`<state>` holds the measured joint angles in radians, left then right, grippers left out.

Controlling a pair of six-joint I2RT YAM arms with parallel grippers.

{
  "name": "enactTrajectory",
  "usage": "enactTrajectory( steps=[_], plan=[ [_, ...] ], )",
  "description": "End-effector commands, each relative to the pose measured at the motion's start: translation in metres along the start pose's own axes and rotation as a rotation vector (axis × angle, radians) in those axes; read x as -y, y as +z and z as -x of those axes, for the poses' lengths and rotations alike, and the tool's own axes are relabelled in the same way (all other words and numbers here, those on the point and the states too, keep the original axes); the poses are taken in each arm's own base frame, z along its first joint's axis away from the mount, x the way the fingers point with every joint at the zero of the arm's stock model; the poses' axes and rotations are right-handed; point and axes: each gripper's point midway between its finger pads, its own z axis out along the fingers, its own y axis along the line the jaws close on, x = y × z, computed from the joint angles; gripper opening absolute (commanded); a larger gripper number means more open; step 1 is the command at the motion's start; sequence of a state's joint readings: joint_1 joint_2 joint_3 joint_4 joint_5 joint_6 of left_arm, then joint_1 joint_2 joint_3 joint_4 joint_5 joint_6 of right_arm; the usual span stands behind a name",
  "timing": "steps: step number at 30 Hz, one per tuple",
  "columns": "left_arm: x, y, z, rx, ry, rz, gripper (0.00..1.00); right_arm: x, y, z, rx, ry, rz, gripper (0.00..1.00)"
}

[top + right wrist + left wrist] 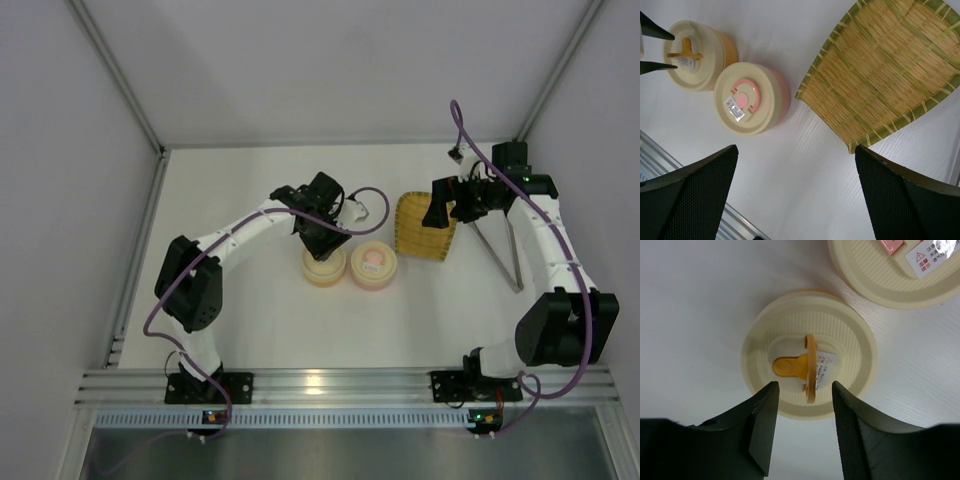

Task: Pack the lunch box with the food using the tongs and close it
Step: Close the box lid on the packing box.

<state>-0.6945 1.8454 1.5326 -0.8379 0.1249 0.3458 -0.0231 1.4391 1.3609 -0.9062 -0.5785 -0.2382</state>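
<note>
On pink tub's lid (875, 285), seemingly Chinese sticker (930, 260)

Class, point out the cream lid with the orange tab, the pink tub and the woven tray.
Round cream plastic lid with orange tab (792, 367): left wrist view, on the tab.
Round pink plastic tub (783, 97): right wrist view, side wall.
Woven yellow bamboo tray (890, 70): right wrist view, mid-weave.

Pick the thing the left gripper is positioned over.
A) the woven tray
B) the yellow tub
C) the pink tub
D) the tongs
B: the left gripper has a finger on either side of the upright orange tab on top of the yellow tub; the pink tub sits beside it.
</note>
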Motion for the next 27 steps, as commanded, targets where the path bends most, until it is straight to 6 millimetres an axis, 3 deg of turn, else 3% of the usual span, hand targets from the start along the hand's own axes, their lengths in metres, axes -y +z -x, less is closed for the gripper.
enactTrajectory(
  steps=[1, 8, 14, 19, 23, 27],
  plan=[
    [-0.004, -0.024, 0.001, 0.034, 0.000, 0.047, 0.52, -0.002, -0.008, 0.016, 0.078, -0.035, 0.005, 0.99],
    [0.000, -0.020, -0.008, 0.024, -0.005, 0.038, 0.57, -0.002, -0.007, 0.015, 0.075, -0.033, 0.006, 0.99],
    [0.005, 0.010, -0.026, -0.006, -0.034, -0.004, 0.60, -0.001, -0.006, 0.013, 0.069, -0.034, 0.003, 0.99],
    [0.005, 0.023, -0.035, -0.015, -0.061, -0.029, 0.62, -0.001, -0.006, 0.012, 0.065, -0.036, 0.003, 0.99],
    [0.006, 0.022, -0.036, -0.014, -0.064, -0.030, 0.63, -0.001, -0.005, 0.012, 0.064, -0.036, 0.010, 0.99],
    [0.001, 0.005, -0.020, 0.028, -0.050, -0.008, 0.64, -0.002, -0.006, 0.012, 0.066, -0.037, 0.011, 0.99]
  ],
)
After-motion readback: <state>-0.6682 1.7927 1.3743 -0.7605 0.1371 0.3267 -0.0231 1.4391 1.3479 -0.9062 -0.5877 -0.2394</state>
